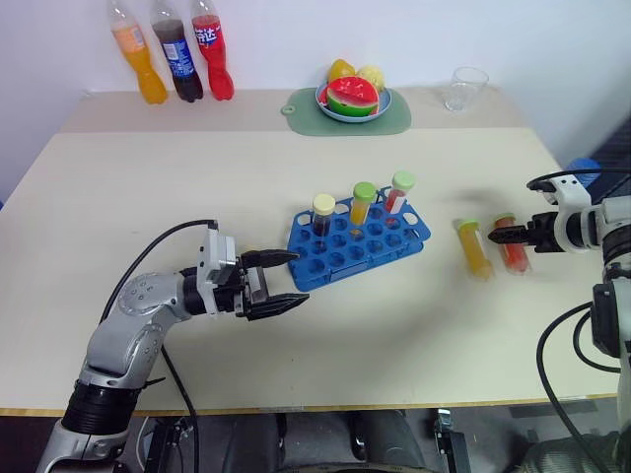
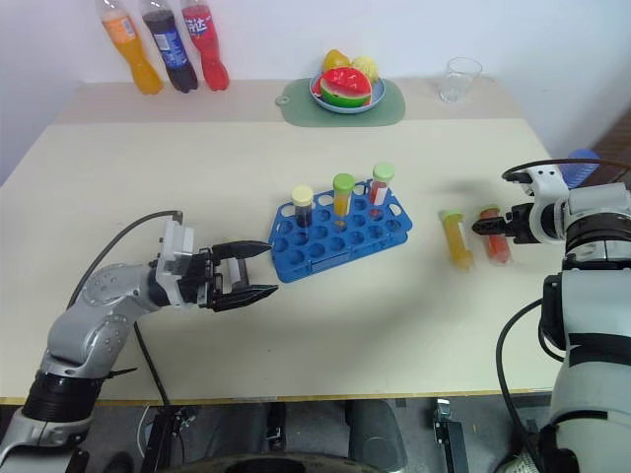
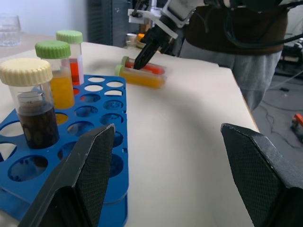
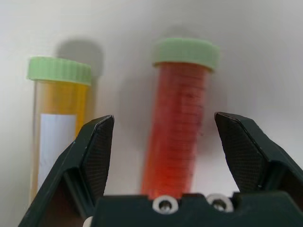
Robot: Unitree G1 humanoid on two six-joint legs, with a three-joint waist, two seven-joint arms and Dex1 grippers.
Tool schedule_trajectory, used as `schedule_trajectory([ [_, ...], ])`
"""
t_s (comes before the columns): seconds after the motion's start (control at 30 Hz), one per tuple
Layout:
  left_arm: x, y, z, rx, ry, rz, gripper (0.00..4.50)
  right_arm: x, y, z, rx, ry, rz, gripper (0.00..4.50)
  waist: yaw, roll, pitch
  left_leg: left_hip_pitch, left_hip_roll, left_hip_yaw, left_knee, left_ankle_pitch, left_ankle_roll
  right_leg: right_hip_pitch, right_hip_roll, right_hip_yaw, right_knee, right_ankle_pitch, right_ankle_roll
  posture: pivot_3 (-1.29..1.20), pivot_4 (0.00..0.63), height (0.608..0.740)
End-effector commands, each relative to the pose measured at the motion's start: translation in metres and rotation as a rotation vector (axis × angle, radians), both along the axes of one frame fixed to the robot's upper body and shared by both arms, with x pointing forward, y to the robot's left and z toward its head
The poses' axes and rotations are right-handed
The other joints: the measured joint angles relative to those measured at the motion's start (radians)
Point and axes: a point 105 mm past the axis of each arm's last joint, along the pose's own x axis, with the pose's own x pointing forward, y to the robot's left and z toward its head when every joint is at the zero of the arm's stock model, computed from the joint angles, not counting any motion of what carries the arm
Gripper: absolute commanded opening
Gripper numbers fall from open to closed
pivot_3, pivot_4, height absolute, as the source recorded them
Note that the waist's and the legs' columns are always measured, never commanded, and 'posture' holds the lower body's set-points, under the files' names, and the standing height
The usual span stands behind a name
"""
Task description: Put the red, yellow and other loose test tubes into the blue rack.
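Blue rack (image 2: 337, 232) holding three upright tubes, yellow tube (image 2: 455, 239) and red tube (image 2: 494, 235) lying right, right gripper (image 2: 485, 227) seemingly over the red.

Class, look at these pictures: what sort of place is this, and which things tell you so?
Probably a robot test bench staged as a lab: a blue rack of capped tubes, two loose tubes, and soda bottles on one pale table.

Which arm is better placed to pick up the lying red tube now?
The right. The right gripper hangs over the red tube, jaws open on both sides of it. The left gripper is beside the blue rack, far away.
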Motion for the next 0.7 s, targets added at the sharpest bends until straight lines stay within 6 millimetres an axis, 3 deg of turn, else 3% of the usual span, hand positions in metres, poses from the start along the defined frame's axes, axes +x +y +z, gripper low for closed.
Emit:
schedule_trajectory([
  [0.03, -0.006, 0.003, 0.011, -0.015, -0.032, 0.018, 3.76, 0.003, -0.002, 0.001, -0.066, 0.002, 0.026, 3.18, 0.001, 0.0, 0.0, 0.0, 0.0, 0.0, 0.0, 0.0, 0.0, 0.0, 0.0, 0.0, 0.0, 0.0, 0.0, 0.0, 0.15, 0.74],
  [0.2, -0.013, 0.007, 0.011, -0.019, -0.018, 0.053, 3.76, 0.002, 0.001, -0.009, -0.107, 0.034, 0.063, 0.87, -0.002, 0.0, 0.0, 0.001, 0.0, 0.0, 0.0, 0.0, 0.0, 0.0, 0.0, 0.0, 0.0, 0.0, 0.0, 0.0, 0.15, 0.74],
  [0.4, -0.013, 0.006, 0.009, -0.025, -0.016, 0.065, 3.76, 0.004, -0.004, -0.001, -0.147, -0.013, 0.107, 0.78, -0.003, -0.001, 0.0, 0.002, 0.0, 0.0, 0.0, 0.0, 0.0, 0.001, 0.0, 0.0, 0.001, -0.001, -0.002, 0.0, 0.15, 0.74],
  [0.53, -0.008, 0.004, 0.007, -0.046, -0.018, 0.078, 3.76, 0.023, -0.009, 0.047, -0.204, -0.328, 0.172, 0.78, -0.001, 0.001, 0.001, 0.001, 0.0, 0.0, 0.0, 0.0, 0.0, 0.001, 0.0, 0.0, 0.0, -0.001, -0.001, 0.0, 0.15, 0.74],
  [0.6, -0.006, 0.003, 0.006, -0.052, -0.015, 0.077, 3.76, 0.029, -0.001, 0.073, -0.133, -0.521, 0.178, 0.78, 0.0, 0.002, 0.001, 0.001, 0.0, 0.001, 0.0, 0.0, 0.0, 0.001, 0.0, 0.001, 0.0, 0.0, 0.0, 0.0, 0.15, 0.74],
  [0.7, -0.003, 0.001, 0.006, -0.065, -0.014, 0.072, 3.76, 0.025, 0.006, 0.089, -0.105, -0.674, 0.173, 0.78, 0.003, 0.002, 0.001, 0.001, 0.0, 0.001, 0.0, 0.0, 0.0, 0.001, 0.0, 0.0, 0.001, 0.001, 0.001, 0.0, 0.15, 0.74],
])
